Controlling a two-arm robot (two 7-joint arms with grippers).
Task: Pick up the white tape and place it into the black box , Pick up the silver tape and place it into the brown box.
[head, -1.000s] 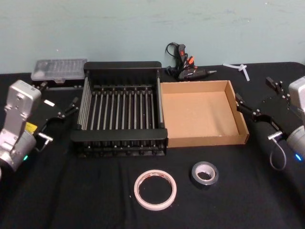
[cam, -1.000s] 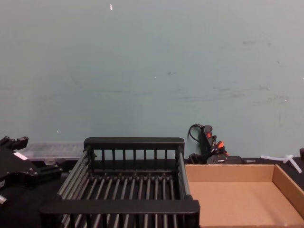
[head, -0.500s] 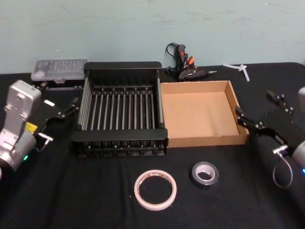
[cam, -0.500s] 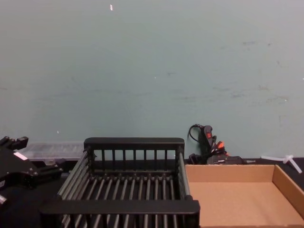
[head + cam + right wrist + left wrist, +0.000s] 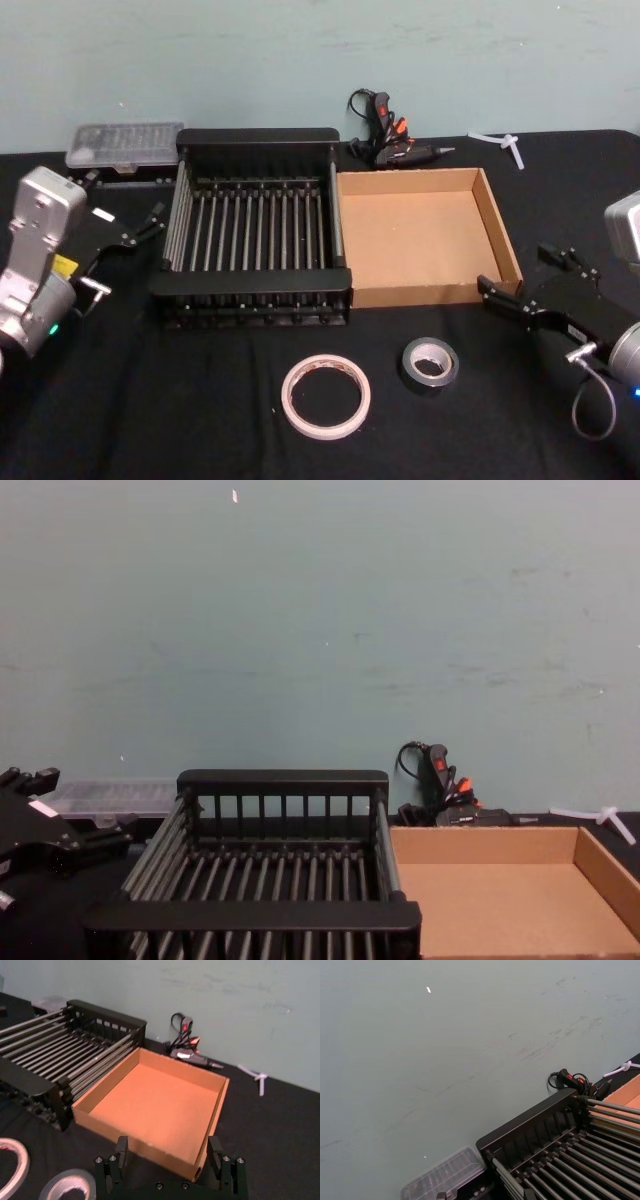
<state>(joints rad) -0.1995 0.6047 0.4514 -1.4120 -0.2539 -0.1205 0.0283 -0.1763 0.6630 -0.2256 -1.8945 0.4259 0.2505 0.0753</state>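
Both tapes (image 5: 326,396) (image 5: 430,363) lie flat before seemingly empty boxes (image 5: 250,290) (image 5: 505,235).

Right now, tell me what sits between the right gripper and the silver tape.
Nothing visible: the open right gripper hovers by the brown box near corner, and only bare black tablecloth separates it from the silver tape.

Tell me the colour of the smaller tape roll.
Dark grey-silver with a whitish inner core; the silver tape shows best in the head view.

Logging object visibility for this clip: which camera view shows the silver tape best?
The head view: the whole silver tape lies flat on the black table, right of the white tape, with its pale core visible. The right wrist view catches part of it at the frame edge.
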